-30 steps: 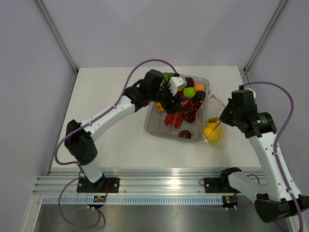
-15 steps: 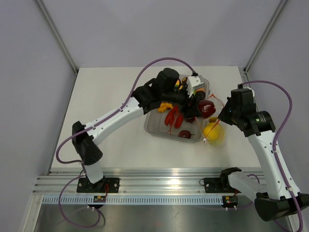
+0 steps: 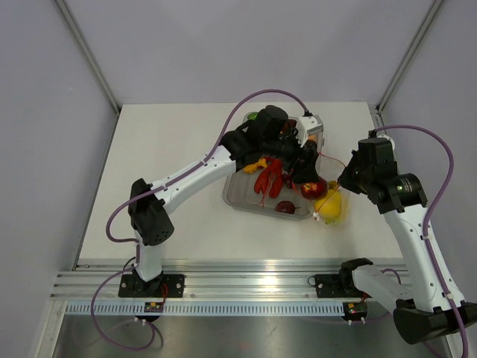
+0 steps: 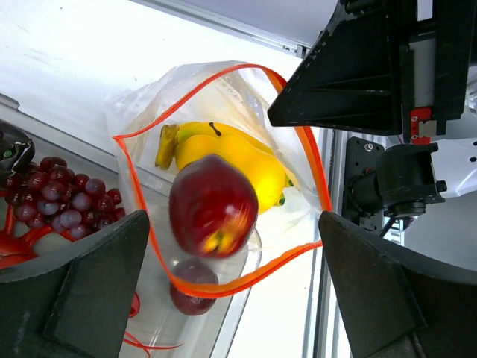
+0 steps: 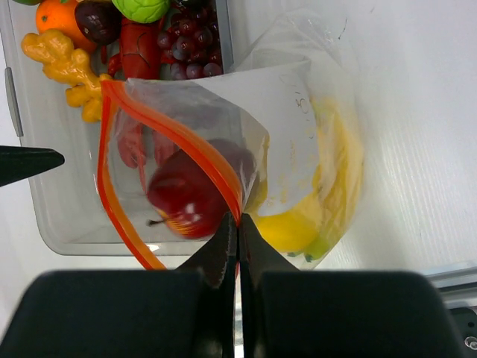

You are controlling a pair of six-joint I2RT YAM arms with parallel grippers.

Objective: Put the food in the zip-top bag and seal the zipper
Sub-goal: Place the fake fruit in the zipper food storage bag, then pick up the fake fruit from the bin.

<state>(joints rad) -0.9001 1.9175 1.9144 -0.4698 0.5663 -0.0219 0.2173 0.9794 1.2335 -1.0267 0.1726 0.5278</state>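
One apple (image 4: 212,205) and one banana bunch (image 4: 238,156) sat in the bag (image 4: 216,86); left fingers (image 4: 67,298) released, right fingers (image 5: 216,257) pinched the zipper (image 5: 179,138); the right wrist view showed the orange (image 5: 58,15).

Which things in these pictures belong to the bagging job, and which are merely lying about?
For the job: bag, zipper, apple, bananas, grapes, lobster, orange.

Just lying about: tray, which only holds the food; purple cable; metal rail.
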